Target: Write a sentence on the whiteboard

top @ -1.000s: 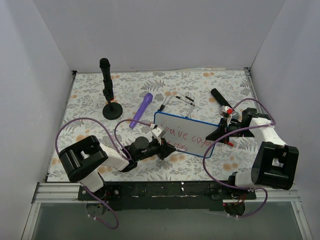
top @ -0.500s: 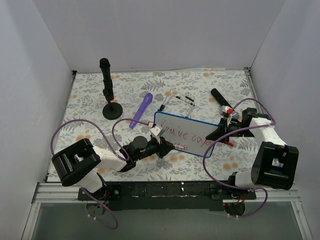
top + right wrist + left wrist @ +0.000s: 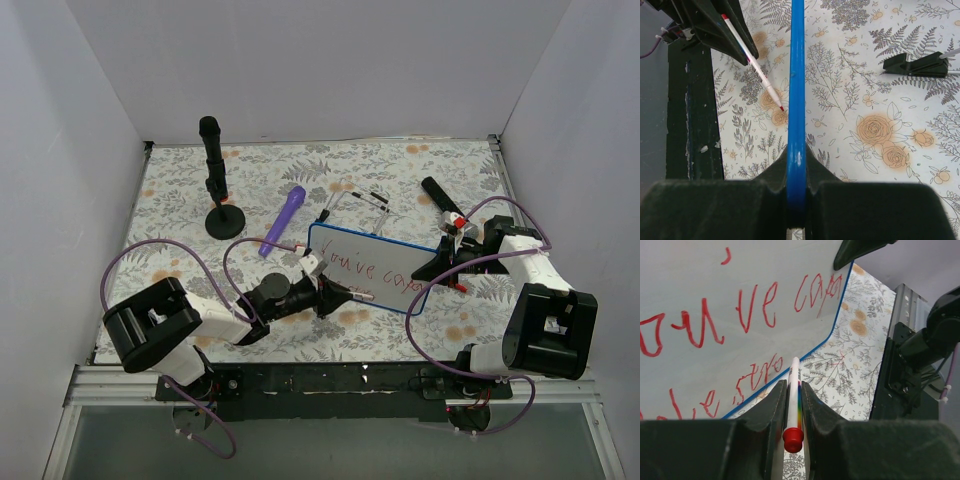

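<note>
The whiteboard (image 3: 375,268), white with a thin blue rim, stands tilted near the table's middle. The sentence (image 3: 362,272) in red script covers it in two lines, and shows close up in the left wrist view (image 3: 740,315). My right gripper (image 3: 440,262) is shut on the whiteboard's right edge; its blue rim (image 3: 796,115) runs between the jaws. My left gripper (image 3: 335,293) is shut on a white marker (image 3: 793,400) with a red end cap. The marker tip lies at the board's lower edge, by the second line. The marker also shows in the right wrist view (image 3: 757,70).
A black microphone on a round stand (image 3: 217,185) is at back left. A purple microphone (image 3: 284,220) lies left of the board. Black clips (image 3: 365,198) and a black tool (image 3: 440,200) lie behind it. A black rail (image 3: 350,380) runs along the near edge.
My left gripper has moved up a little with the marker. The right gripper and board have stayed still.
</note>
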### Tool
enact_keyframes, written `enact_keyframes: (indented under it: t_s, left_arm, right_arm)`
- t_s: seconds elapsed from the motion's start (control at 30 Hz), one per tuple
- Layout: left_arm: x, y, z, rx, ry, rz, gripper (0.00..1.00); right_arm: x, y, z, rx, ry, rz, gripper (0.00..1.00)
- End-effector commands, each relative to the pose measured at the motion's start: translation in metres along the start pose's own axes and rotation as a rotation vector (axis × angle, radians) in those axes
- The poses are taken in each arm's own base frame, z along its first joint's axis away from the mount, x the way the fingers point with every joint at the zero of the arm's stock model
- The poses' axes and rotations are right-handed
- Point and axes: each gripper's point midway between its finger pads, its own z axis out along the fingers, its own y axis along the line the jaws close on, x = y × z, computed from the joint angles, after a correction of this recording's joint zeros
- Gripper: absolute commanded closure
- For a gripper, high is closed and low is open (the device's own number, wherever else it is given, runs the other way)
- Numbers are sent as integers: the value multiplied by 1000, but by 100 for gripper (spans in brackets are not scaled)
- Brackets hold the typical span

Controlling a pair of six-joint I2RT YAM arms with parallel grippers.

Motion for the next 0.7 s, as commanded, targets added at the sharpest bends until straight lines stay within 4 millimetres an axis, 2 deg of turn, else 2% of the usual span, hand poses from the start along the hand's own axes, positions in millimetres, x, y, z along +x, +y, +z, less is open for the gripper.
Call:
enact_keyframes:
  t_s: [0.0,0.13,0.27,0.43,0.67]
  left_arm:
    - [-22,-22,-2,101,-58,22,100]
    - [-21,-21,1,98,-53,11,100]
    - [-13,-10,5,52,-37,0,100]
    - [-13,0,10,3,-42,1,100]
    - [-15,1,16,1,-47,5,100]
  right_arm:
    - [10,1,-2,15,63,-19,99]
    - [11,1,-2,14,64,-18,99]
    - [11,1,-2,15,65,-19,99]
    - [11,1,-2,14,64,-16,99]
    - [10,1,-2,16,65,-19,99]
